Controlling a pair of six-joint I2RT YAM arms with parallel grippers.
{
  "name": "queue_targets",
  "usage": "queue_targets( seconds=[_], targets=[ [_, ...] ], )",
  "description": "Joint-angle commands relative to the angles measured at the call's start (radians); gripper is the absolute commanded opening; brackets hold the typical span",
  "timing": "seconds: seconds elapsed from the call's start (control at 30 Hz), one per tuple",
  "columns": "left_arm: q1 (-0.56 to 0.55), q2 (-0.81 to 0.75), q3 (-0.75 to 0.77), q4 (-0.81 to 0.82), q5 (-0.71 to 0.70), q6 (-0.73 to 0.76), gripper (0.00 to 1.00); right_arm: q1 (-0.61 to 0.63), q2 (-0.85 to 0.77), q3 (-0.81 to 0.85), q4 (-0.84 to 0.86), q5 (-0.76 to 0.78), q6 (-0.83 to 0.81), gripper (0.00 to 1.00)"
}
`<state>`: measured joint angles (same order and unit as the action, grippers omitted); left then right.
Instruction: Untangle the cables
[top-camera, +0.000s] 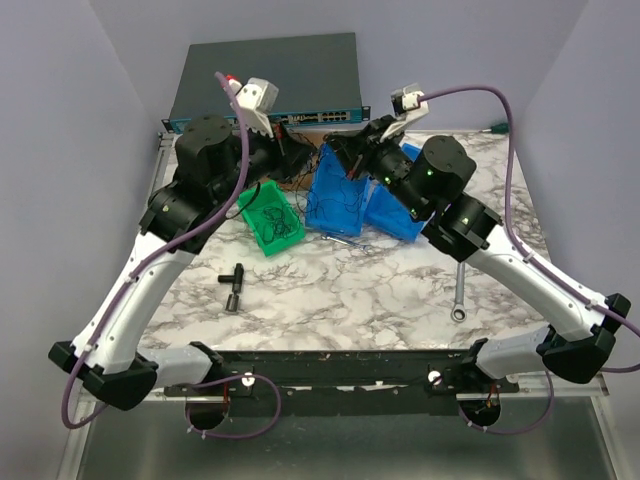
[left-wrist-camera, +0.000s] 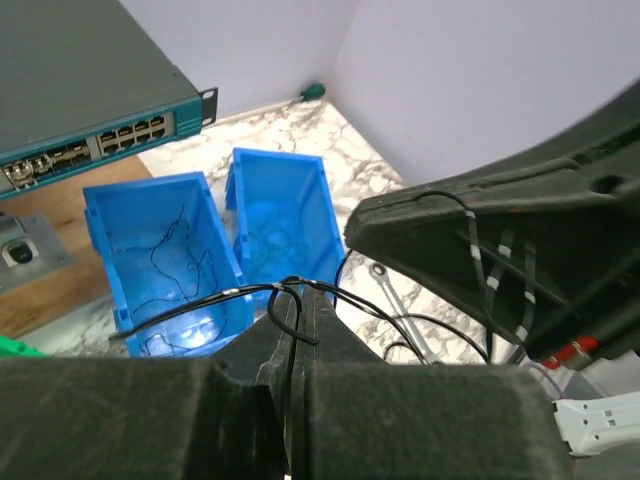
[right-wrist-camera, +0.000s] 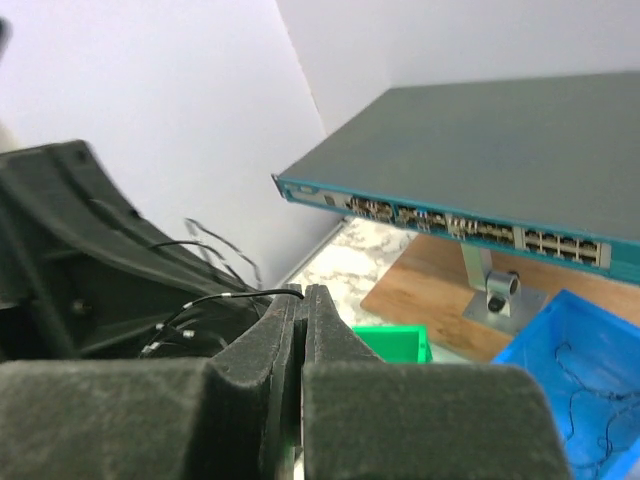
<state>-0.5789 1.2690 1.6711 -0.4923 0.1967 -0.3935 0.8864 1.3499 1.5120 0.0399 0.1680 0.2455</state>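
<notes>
Thin black cables (left-wrist-camera: 236, 292) are pinched at the tips of my left gripper (left-wrist-camera: 297, 292), which is shut on them. The strands run left over a blue bin (left-wrist-camera: 100, 225) and right toward the right arm. My right gripper (right-wrist-camera: 303, 293) is shut on the end of one black cable (right-wrist-camera: 228, 297) that leads off toward the left arm. In the top view the left gripper (top-camera: 298, 152) and right gripper (top-camera: 346, 156) are raised close together above the blue bins (top-camera: 318, 188). More loose cables (left-wrist-camera: 170, 250) lie inside the left blue bin.
A second blue bin (left-wrist-camera: 296, 175) stands beside the first. A green bin (top-camera: 252, 203) with dark wires sits to the left. A silver wrench (top-camera: 460, 290) and a black T-shaped part (top-camera: 233, 283) lie on the marble table (top-camera: 350, 300). A network switch (top-camera: 265, 75) stands at the back.
</notes>
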Motion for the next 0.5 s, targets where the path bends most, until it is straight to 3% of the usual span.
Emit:
queue_targets(
  seconds=[0.0,0.27,0.47],
  targets=[
    [-0.006,-0.071,-0.146,0.106,-0.008,-0.028,0.0,0.001,0.004,0.023,-0.235,0.008,0.072,0.01],
    [-0.054,-0.032,-0.357,0.319,0.035,-0.067,0.0,0.001,-0.103,-0.196,-0.303,0.045,0.182,0.01],
    [-0.126,0.021,-0.532,0.481,-0.007,-0.099,0.0,0.001,-0.197,-0.529,-0.189,-0.016,0.212,0.01]
  ],
)
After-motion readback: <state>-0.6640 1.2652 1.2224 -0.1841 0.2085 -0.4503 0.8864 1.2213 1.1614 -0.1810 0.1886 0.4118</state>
